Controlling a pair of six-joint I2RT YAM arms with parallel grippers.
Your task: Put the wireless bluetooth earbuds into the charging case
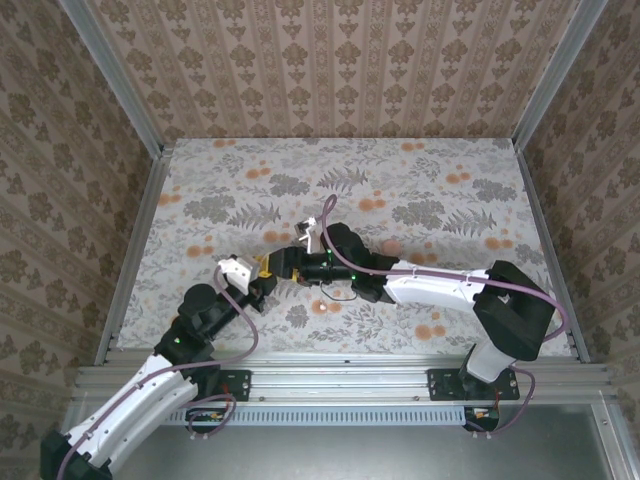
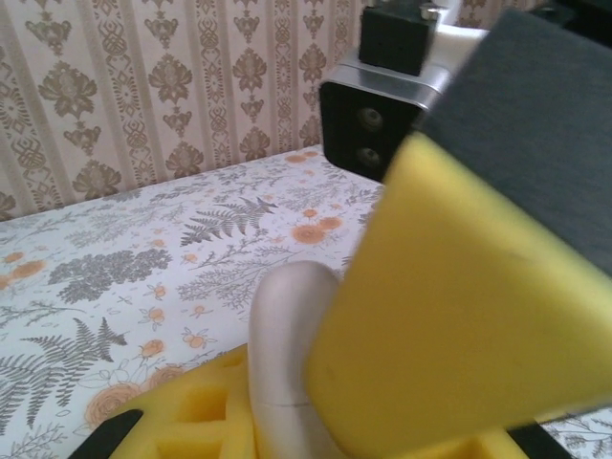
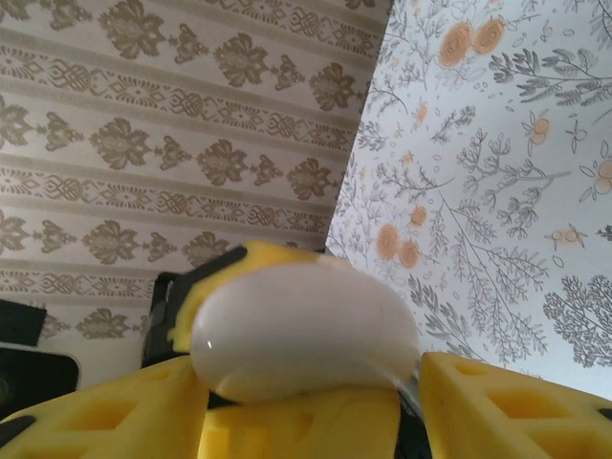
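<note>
The charging case [image 2: 287, 325] is a pale, rounded shell with a thin seam across it, seen edge-on. My left gripper [image 2: 287, 426] is shut on it between its yellow pads. In the right wrist view the charging case [image 3: 306, 330] lies across the jaws of my right gripper [image 3: 306, 411], which stand apart with a dark gap at the right finger. A yellow finger [image 3: 244, 260] of the left gripper shows behind the case. From above, the left gripper [image 1: 268, 270] and right gripper [image 1: 290, 262] meet tip to tip at mid-table, hiding the case. A white earbud lies on the table by the right arm.
The floral table [image 1: 400, 180] spreads out behind the grippers. Patterned walls close it in at the back and both sides. The right gripper's yellow finger [image 2: 459, 306] looms close in front of the left wrist camera.
</note>
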